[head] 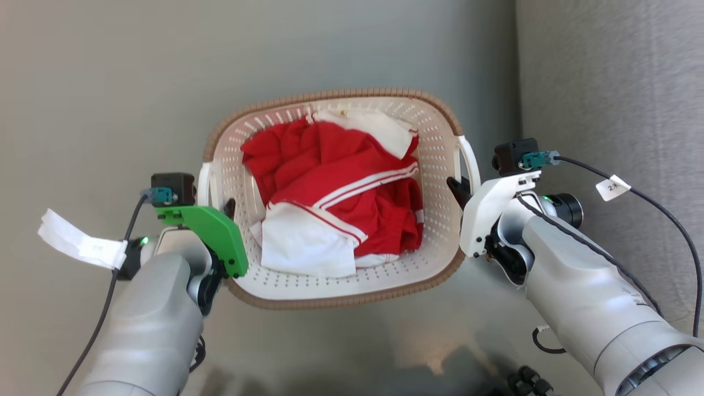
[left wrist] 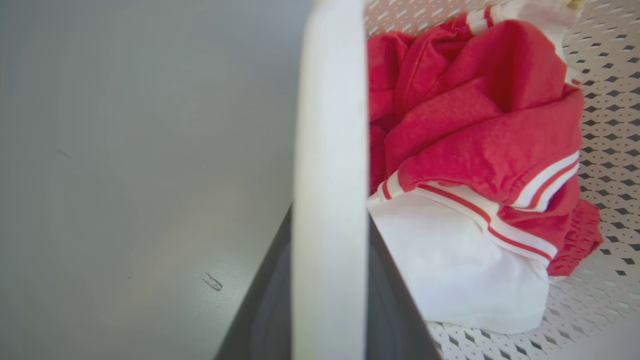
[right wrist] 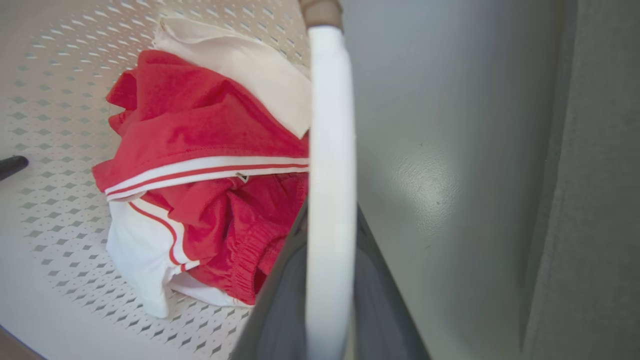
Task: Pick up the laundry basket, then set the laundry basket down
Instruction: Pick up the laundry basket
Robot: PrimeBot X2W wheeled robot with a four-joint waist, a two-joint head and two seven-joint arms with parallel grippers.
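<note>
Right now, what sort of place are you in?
Probably a home laundry or living area: a laundry basket holding red-and-white clothes, a smooth grey floor, and grey upholstery-like fabric at the right.

— What's underfoot?
— A smooth grey floor (head: 110,82), faintly glossy, with a soft pale sheen (right wrist: 425,182) and one small dark scuff (left wrist: 212,281).
— And on the right?
— A grey, textured, fabric-like surface (head: 605,82) borders the floor there; whether wall or furniture, I cannot tell.
</note>
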